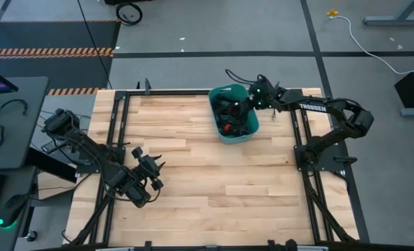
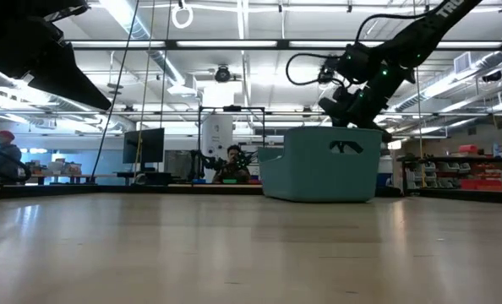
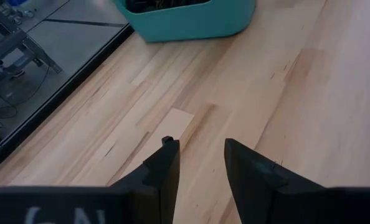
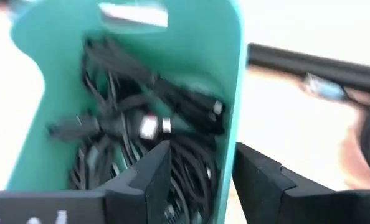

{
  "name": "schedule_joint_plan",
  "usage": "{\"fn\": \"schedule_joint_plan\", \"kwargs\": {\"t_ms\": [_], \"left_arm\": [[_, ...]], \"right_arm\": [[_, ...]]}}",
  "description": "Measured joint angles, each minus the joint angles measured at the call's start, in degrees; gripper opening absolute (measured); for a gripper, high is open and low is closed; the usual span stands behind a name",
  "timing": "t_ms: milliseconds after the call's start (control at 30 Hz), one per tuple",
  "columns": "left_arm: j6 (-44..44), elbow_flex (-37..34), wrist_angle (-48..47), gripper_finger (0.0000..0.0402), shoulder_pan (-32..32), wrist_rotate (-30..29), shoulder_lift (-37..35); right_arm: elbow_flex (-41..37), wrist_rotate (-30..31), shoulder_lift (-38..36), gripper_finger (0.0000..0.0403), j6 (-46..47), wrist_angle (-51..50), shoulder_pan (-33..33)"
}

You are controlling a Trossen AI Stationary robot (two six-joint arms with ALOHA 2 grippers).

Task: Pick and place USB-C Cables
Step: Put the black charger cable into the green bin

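Note:
The teal bin (image 1: 218,120) stands near the middle of the far edge of the wooden table and also shows in the low view (image 2: 319,169). Several black USB-C cables (image 1: 232,114) lie tangled inside it (image 4: 123,124), one with a silver plug. My right gripper (image 1: 248,102) hovers open above the bin's right rim (image 4: 230,93), one finger over the inside and one over the outside (image 4: 200,168). In the low view it stays above the rim (image 2: 357,114). My left gripper (image 1: 150,162) waits open over bare wood near the table's left near part (image 3: 202,162), far from the bin (image 3: 191,22).
Black frame rails (image 1: 116,125) run along the table's left and right sides (image 1: 301,132). A dark desk (image 1: 12,118) stands left of the table. A white cord with a yellow end (image 1: 332,12) lies on the floor beyond. A person (image 2: 232,160) sits far behind the table.

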Motion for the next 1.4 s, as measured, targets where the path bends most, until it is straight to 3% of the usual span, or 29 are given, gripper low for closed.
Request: {"fn": "schedule_joint_plan", "kwargs": {"t_ms": [233, 433, 500, 700, 1067, 1200, 1400], "left_arm": [[0.0, 0.0, -0.1, 0.0133, 0.0, 0.0, 0.0], [0.0, 0.0, -0.1, 0.0133, 0.0, 0.0, 0.0], [-0.1, 0.0, -0.1, 0.0133, 0.0, 0.0, 0.0], [-0.1, 0.0, -0.1, 0.0133, 0.0, 0.0, 0.0], [-0.1, 0.0, -0.1, 0.0133, 0.0, -0.5, 0.0], [-0.1, 0.0, -0.1, 0.0133, 0.0, -0.5, 0.0], [-0.1, 0.0, -0.1, 0.0133, 0.0, -0.4, 0.0]], "right_arm": [[2.1, 1.2, -2.9, 0.0168, -4.5, 1.9, 0.2], [2.7, 12.3, -8.4, 0.0168, -8.2, -5.5, -4.0], [2.7, 12.6, -8.4, 0.0168, -8.9, -9.4, -6.8], [2.7, 9.3, -2.3, 0.0175, -16.3, -14.7, -11.9], [2.7, 10.1, 13.9, 0.0183, -24.3, -9.8, -11.9], [2.7, 11.1, 17.2, 0.0149, -26.2, -6.7, -11.7], [2.6, 13.6, 15.9, 0.0019, -26.6, -7.4, -11.4]]}}
